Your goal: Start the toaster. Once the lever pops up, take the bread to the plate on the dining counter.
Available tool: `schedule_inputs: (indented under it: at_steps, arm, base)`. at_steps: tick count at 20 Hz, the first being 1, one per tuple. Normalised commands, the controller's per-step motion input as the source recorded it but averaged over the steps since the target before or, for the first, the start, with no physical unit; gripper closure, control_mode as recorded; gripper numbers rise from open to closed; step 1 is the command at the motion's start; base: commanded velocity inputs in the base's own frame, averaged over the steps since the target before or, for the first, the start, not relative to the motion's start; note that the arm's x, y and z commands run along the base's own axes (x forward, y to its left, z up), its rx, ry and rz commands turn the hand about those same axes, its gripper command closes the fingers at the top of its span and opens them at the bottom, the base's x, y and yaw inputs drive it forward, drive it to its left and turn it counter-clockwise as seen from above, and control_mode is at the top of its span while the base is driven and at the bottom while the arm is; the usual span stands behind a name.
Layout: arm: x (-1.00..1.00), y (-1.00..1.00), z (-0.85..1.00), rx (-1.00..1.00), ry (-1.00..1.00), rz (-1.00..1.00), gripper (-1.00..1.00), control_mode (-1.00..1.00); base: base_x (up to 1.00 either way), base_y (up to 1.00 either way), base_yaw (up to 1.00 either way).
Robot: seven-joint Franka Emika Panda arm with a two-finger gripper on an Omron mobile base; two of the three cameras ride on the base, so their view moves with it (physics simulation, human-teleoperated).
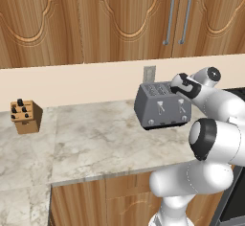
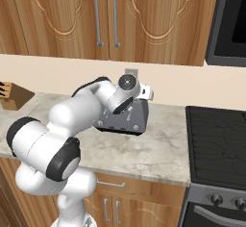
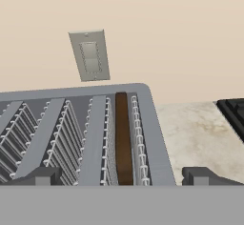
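With the hand poised right over the toaster [image 1: 162, 106] at the back of the worktop [image 1: 95, 139], the gripper [image 3: 121, 176] hangs with fingers spread wide, straddling the rightmost slot. There's the bread [image 3: 123, 140], sitting deep in that slot, edge up, so the hand looks lined up for a straight pinch down onto it.

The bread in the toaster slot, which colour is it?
Dark brown bread, best in the hand view.
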Motion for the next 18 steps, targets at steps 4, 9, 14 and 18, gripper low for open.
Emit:
schedule_inputs:
  at_steps: [4, 9, 14, 18]
  arm:
    - [0.0, 0.0, 0.0, 0.0, 0.0, 0.0, -1.0, -1.0]
    - [0.0, 0.0, 0.0, 0.0, 0.0, 0.0, -1.0, -1.0]
    - [0.0, 0.0, 0.0, 0.0, 0.0, 0.0, -1.0, -1.0]
    - [0.0, 0.0, 0.0, 0.0, 0.0, 0.0, -1.0, -1.0]
  base:
    - [0.0, 0.0, 0.0]
    - [0.0, 0.0, 0.0]
    - [0.0, 0.0, 0.0]
    - [0.0, 0.0, 0.0]
